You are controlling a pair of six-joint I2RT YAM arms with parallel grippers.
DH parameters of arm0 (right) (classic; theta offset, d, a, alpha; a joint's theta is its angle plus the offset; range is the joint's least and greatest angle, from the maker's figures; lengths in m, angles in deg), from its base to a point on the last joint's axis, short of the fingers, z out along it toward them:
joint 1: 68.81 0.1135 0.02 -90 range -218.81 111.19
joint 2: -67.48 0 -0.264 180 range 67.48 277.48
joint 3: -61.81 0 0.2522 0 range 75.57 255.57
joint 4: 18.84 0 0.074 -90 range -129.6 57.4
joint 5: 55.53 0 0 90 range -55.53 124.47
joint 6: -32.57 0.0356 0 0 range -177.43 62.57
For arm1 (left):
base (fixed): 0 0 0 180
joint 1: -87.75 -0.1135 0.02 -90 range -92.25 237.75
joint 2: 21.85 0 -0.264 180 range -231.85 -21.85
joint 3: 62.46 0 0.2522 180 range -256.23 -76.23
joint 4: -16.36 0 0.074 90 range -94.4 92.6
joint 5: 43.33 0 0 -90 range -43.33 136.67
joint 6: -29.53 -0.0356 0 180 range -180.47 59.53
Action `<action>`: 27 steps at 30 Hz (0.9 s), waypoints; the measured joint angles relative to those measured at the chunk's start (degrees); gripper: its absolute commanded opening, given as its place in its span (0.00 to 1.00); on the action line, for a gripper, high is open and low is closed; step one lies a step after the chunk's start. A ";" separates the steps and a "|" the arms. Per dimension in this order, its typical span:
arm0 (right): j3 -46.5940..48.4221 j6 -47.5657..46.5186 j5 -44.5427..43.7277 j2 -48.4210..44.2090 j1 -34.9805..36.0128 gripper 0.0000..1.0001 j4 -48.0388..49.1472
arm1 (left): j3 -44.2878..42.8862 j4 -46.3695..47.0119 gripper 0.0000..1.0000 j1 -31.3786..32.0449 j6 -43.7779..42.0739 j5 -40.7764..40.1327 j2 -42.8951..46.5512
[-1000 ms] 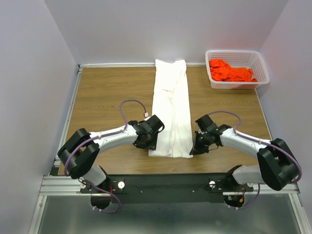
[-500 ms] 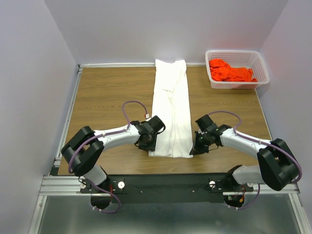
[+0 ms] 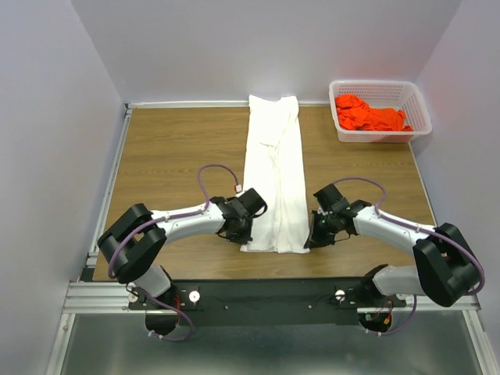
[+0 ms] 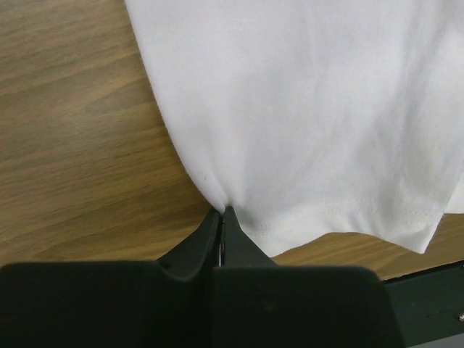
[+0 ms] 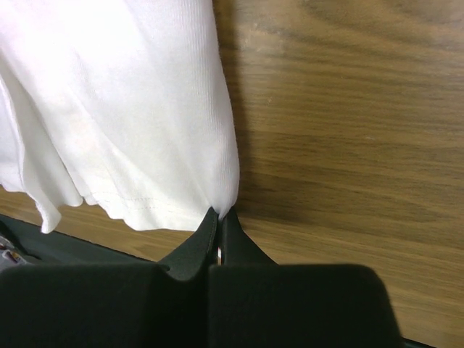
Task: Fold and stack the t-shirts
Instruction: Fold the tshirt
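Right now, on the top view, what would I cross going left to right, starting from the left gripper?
In order: left gripper, shut on the near left corner → white t-shirt → right gripper, shut on the near right corner → basket holding the orange-red t-shirt.

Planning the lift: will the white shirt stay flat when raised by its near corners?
Likely floppy: the white shirt puckers where the left gripper and right gripper pinch its near corners. Probably sags between them when lifted. Thin cloth, likely light.

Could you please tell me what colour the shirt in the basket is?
Orange-red t-shirt, best seen from the top external view.
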 measured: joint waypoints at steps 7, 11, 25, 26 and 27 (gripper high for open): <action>-2.95 -0.70 2.89 -5.35 1.07 0.00 -3.78 | 5.29 -0.63 0.00 7.28 5.42 2.47 5.35; -3.58 -1.38 6.05 -10.47 2.12 0.01 -9.99 | 8.33 -4.52 0.00 14.93 10.54 7.04 9.81; 28.57 -9.29 -5.79 5.18 1.33 0.00 -20.50 | -7.52 -6.75 0.00 -7.72 1.49 5.22 10.08; 31.36 -10.60 -7.30 7.52 0.59 0.00 -20.41 | -9.25 -5.77 0.00 -9.97 -0.52 4.13 8.15; 33.81 -11.41 -8.28 9.31 -0.02 0.00 -20.20 | -10.05 -4.81 0.00 -11.37 -1.73 3.48 6.86</action>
